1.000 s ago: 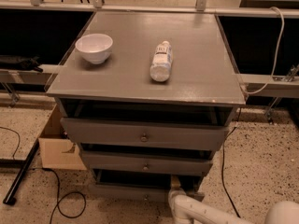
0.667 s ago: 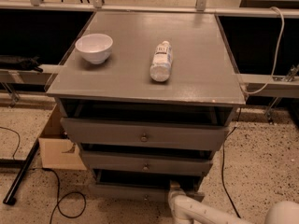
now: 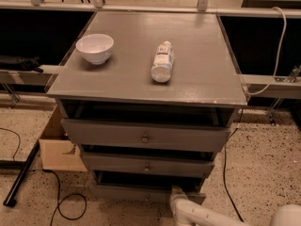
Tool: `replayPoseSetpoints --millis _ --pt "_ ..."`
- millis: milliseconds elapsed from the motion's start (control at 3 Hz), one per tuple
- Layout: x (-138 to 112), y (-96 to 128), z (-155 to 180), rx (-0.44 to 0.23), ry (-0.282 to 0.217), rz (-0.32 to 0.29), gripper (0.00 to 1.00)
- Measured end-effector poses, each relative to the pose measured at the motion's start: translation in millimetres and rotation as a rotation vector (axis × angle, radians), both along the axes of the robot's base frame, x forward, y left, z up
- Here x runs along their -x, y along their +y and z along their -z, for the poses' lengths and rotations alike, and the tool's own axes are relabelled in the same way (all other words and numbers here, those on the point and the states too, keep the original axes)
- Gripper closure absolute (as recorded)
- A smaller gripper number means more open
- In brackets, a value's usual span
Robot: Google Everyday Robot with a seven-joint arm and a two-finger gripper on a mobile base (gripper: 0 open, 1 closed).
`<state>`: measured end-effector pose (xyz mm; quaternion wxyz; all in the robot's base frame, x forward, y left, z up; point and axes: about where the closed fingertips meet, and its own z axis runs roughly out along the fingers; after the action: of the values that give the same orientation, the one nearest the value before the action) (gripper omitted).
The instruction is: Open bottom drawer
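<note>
1. Camera view: we see a grey cabinet [image 3: 141,86] with three drawer fronts stacked under its flat top.
2. The bottom drawer [image 3: 127,191] is the lowest front of the cabinet, just above the speckled floor, with a dark gap showing above it. We cannot make out its knob.
3. The gripper [image 3: 177,192] sits at the foot of the cabinet, against the bottom drawer's front and right of its middle. We cannot tell whether it is open or closed.
4. The white arm [image 3: 202,214] reaches in from the floor in front of the cabinet, at its lower right.
5. Above the bottom drawer, the middle drawer [image 3: 117,164] and top drawer [image 3: 108,133] stand forward of the cabinet frame.
6. On the cabinet top, a white bowl [image 3: 94,47] stands upright near the left edge. A clear bottle [image 3: 162,61] lies on its side near the centre, well apart from the bowl.
7. Beside the cabinet's left side stands a cardboard box [image 3: 59,152], with a black pole [image 3: 23,173] slanting on the floor farther left.
8. A black cable [image 3: 225,173] hangs by the cabinet's right side.
</note>
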<state>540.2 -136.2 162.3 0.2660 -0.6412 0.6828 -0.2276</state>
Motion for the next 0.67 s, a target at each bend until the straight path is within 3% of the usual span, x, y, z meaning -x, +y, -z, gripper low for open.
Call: replayPoseSetpoints --millis 333,667 --pt "5.9 -4.3 -0.9 0.013 0.0 0.001 1.0" --pt "13.5 -6.9 -0.1 0.019 0.002 0.0 1.0"
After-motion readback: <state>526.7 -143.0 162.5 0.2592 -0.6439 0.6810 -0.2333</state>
